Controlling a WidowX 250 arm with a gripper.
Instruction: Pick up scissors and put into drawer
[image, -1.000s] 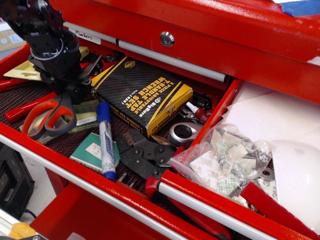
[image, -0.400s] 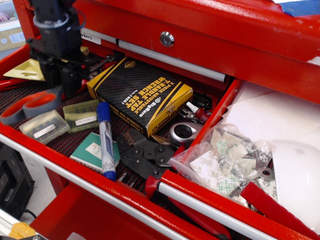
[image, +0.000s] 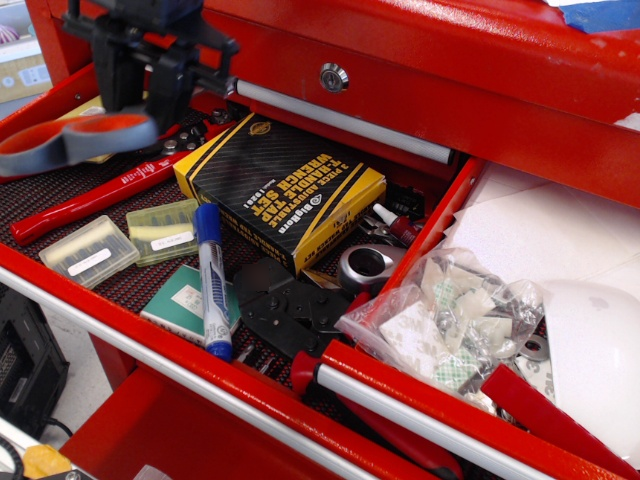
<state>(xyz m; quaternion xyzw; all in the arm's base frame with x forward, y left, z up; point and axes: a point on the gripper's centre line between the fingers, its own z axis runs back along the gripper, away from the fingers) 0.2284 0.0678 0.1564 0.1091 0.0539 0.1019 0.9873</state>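
Raised since the earlier pictures: the scissors, which lay flat among the drawer's contents a second ago and now hang clear of them at the 10 o'clock corner of the view, handles pointing toward 9 o'clock. Risen with them: the pincer, now near the top edge at 11 o'clock, its black fingers pinching the scissors just behind the orange-red, grey-lined handle loops; the blades are hidden behind the pincer.

Single view, contents of the open red drawer:

- Long red-handled tool, lying diagonally below the scissors, uncovered now that the scissors are lifted.
- Black box with yellow stripes and printed lettering, centre, at 12 o'clock from the marker.
- Two clear plastic cases, one at 9 o'clock of the other, side by side and touching or nearly so.
- Blue marker, lying lengthwise toward the front rail, its lower end over a green packet.
- Black crimping tool, at 3 o'clock from the marker, its red grips reaching the front rail.
- Round metal object, just at 5 o'clock from the box.
- Small red-capped tube, at 3 o'clock from the box.

Adjoining compartment, 3 o'clock side: clear bag of small hardware leaning on the divider; white rounded object beyond it at 3 o'clock.

Closed upper drawer with key lock and silver handle bar, at 12 o'clock.
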